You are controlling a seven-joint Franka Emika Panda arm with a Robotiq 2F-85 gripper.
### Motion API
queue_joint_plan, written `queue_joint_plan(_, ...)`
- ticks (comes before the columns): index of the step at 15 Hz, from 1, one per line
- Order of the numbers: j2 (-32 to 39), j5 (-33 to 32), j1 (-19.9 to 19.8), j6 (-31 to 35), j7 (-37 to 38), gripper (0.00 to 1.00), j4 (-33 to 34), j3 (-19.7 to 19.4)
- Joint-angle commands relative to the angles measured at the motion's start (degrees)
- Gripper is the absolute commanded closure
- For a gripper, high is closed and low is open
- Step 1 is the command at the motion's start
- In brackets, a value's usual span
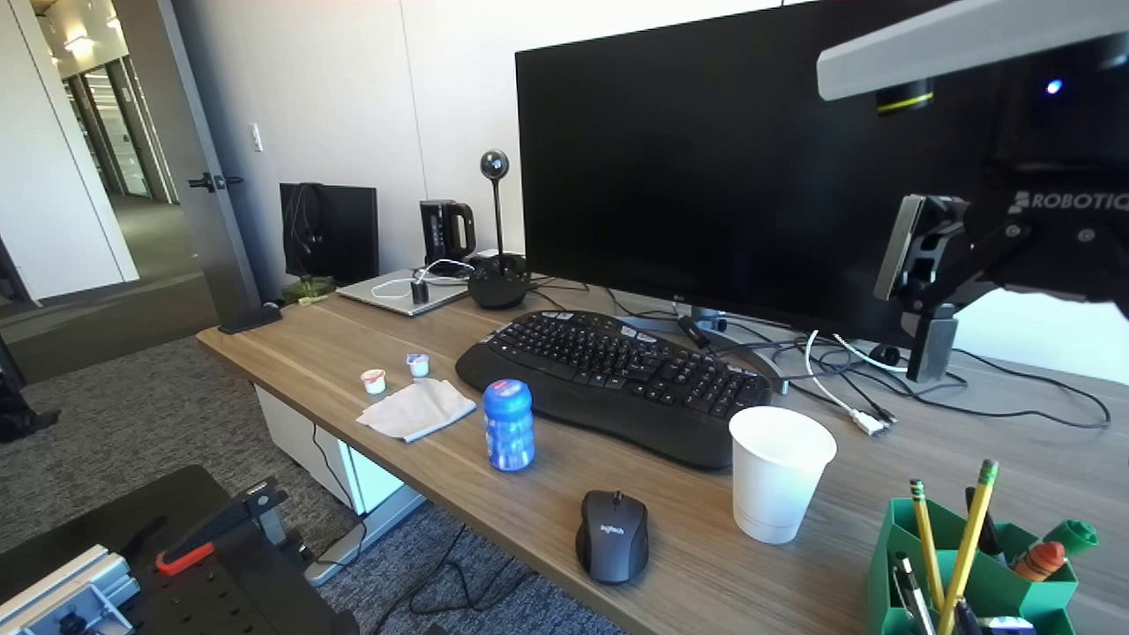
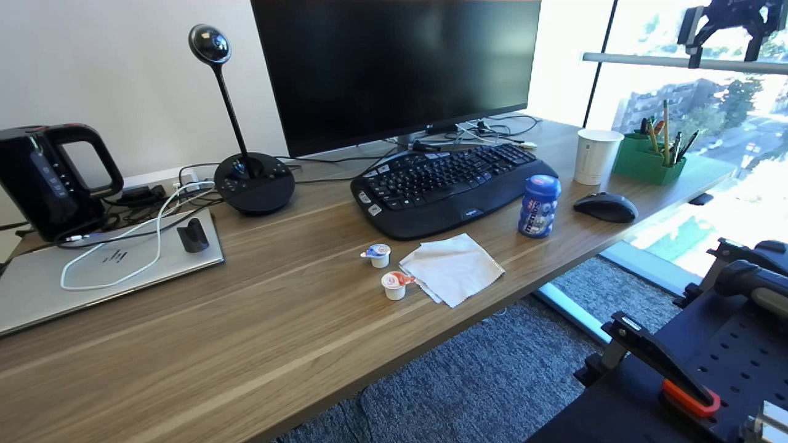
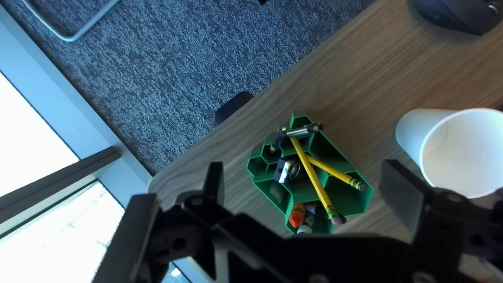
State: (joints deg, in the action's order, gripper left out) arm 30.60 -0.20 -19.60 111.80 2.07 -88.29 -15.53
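My gripper (image 2: 723,55) is open and empty, raised above the right end of the desk. In the wrist view my gripper (image 3: 306,182) has its fingers wide apart over a green organizer (image 3: 347,196) with several compartments. The organizer (image 2: 640,165) stands near the desk's far end. It holds two yellow pencils, the longer pencil (image 3: 313,177) lying slanted across it, plus pens, an orange crayon (image 3: 296,217) and a green-capped marker (image 1: 1072,535). An upright white paper cup (image 3: 463,153) is beside the right finger in the wrist view; the cup (image 1: 776,485) shows in both exterior views.
A black mouse (image 1: 613,538), blue gum bottle (image 1: 509,428), keyboard (image 1: 617,375) and large monitor (image 1: 706,176) are on the desk. A white cloth (image 2: 452,271) lies beside two creamer cups (image 2: 394,286). A kettle (image 2: 37,184), laptop (image 2: 123,261) and stalked camera (image 2: 255,184) stand farther along.
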Motion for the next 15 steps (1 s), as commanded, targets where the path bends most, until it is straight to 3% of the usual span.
queue_joint_plan(1,1.8,-2.3,-0.3,-0.4,-0.2,0.0,1.6,-0.1)
queue_joint_plan(6,2.6,-0.7,-1.7,-3.9,-2.9,0.0,2.6,0.9)
queue_joint_plan(7,2.1,-1.6,-0.7,-0.9,-0.6,0.0,0.6,0.3)
queue_joint_plan(15,3.1,-2.3,-0.4,0.2,1.3,0.0,0.7,-0.2)
